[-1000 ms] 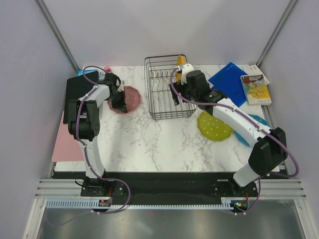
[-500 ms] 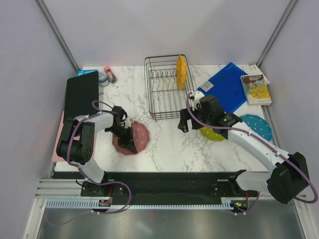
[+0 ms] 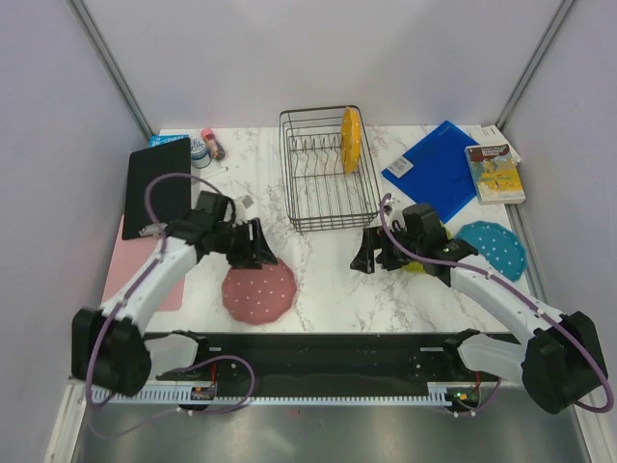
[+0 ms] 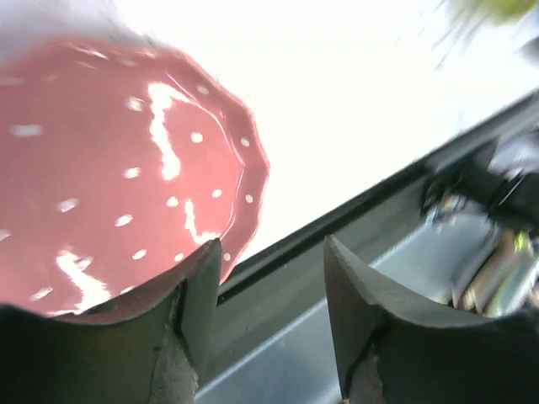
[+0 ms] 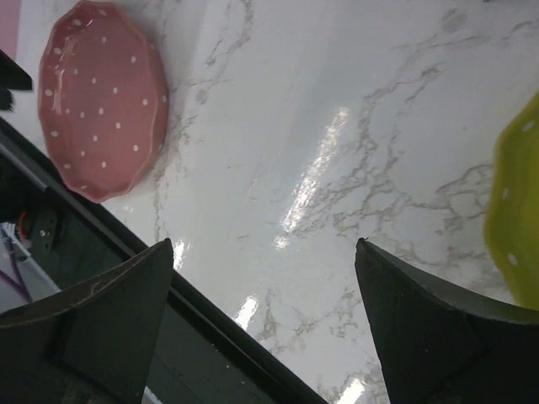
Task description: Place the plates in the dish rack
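The pink plate (image 3: 258, 292) lies flat near the table's front edge; it also shows in the left wrist view (image 4: 126, 168) and the right wrist view (image 5: 101, 109). My left gripper (image 3: 256, 247) hangs over its far rim, open (image 4: 272, 244), nothing between the fingers. The black wire dish rack (image 3: 301, 198) stands at the back centre with the orange-yellow plate (image 3: 351, 140) upright in its right side. My right gripper (image 3: 370, 253) is open (image 5: 264, 244) over bare marble. The lime green plate (image 5: 518, 219) is mostly hidden under the right arm. The teal plate (image 3: 494, 247) lies at the right.
A blue folder (image 3: 434, 172) and a book (image 3: 494, 172) lie at the back right. A black tablet (image 3: 159, 186) and a pink sheet (image 3: 120, 275) are at the left, small bottles (image 3: 206, 145) at the back left. The table's dark front rail (image 5: 126, 244) runs close by.
The left arm brought the pink plate from the back left to the front edge and opened its jaws off it. The right arm drew back from the rack, leaving the orange-yellow plate standing there.
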`<state>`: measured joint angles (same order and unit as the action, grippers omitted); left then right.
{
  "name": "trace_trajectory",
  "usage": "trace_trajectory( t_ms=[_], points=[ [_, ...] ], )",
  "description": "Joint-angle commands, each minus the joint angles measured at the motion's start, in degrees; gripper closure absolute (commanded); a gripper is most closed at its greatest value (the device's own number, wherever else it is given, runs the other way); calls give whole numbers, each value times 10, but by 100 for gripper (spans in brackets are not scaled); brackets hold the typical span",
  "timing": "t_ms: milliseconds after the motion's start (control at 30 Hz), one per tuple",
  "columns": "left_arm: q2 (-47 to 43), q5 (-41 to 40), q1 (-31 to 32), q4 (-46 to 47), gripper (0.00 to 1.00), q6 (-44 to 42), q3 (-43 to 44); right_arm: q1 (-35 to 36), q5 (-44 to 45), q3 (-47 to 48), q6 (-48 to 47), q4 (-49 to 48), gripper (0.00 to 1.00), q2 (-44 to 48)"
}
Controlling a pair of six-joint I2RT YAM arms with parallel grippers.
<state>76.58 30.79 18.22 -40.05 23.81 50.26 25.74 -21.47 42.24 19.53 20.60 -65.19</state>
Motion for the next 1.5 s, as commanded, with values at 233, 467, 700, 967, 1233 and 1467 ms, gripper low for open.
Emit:
trace_trajectory(
  t_ms=[233, 467, 700, 967, 1233, 1467],
  points=[
    [-103, -216, -172, -108, 20, 58, -42, 93, -85, -103, 165, -303, 3, -70],
    [-22, -227, -181, -79, 2, 101, -39, 143, -69, -100, 220, -418, 3, -181],
    [52, -180, -181, -57, 32, 126, -89, 157, -9, -102, 307, -502, 2, -258],
    [113, -108, -181, 23, 65, 135, -136, 164, -32, -75, 326, -572, 4, -362],
    [102, -74, -181, 73, 98, 71, -164, 177, -57, -94, 324, -579, 6, -376],
    [109, 18, -181, 91, 98, 11, -159, 193, -66, -81, 337, -603, 4, -397]
  ],
)
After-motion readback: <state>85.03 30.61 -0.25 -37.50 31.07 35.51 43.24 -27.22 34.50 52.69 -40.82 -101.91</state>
